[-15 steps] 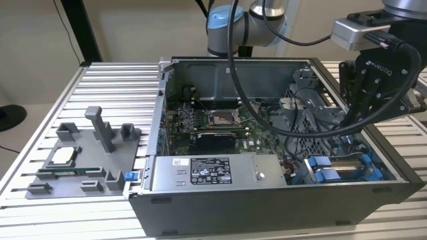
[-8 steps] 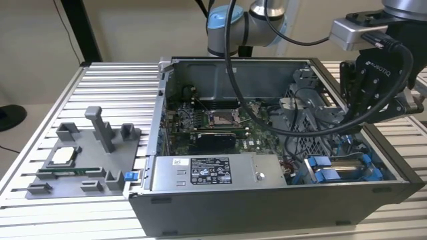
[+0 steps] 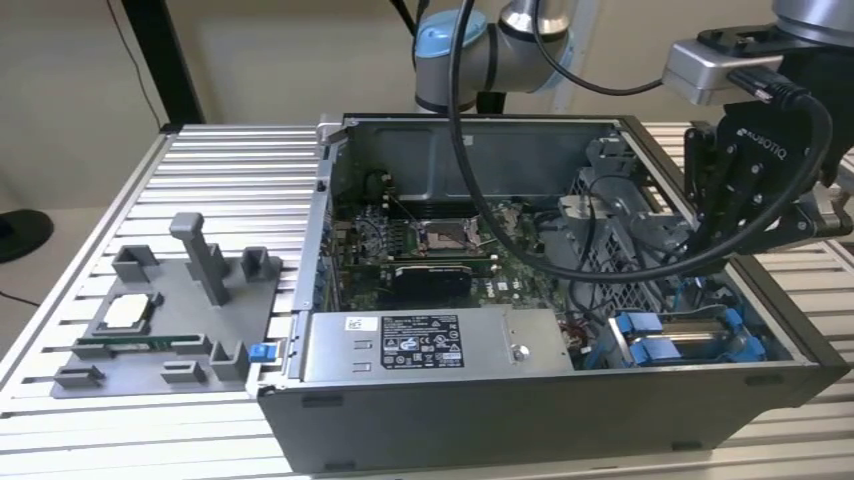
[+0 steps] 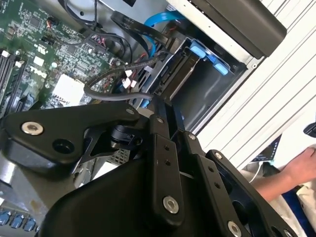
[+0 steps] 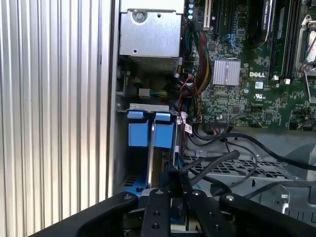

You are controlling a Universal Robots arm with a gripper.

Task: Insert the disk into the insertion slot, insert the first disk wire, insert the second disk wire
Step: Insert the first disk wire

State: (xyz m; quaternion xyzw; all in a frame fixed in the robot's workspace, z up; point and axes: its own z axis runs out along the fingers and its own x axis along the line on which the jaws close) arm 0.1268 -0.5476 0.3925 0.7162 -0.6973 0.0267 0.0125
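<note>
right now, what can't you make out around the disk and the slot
- how far the disk sits in the insertion slot: first wrist view, the gripper covers its near end
- whether a wire is plugged into the disk: second wrist view, black cables crowd its end
- the hand: second wrist view, cut off by the edge

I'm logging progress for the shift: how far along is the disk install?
Looks done: the disk, in its blue frame, sits down in the insertion slot. In hand: the gripper is poised at the disk's end, among the black wires. Left: I cannot tell that either wire is plugged in, so both wire steps count as open.
</note>
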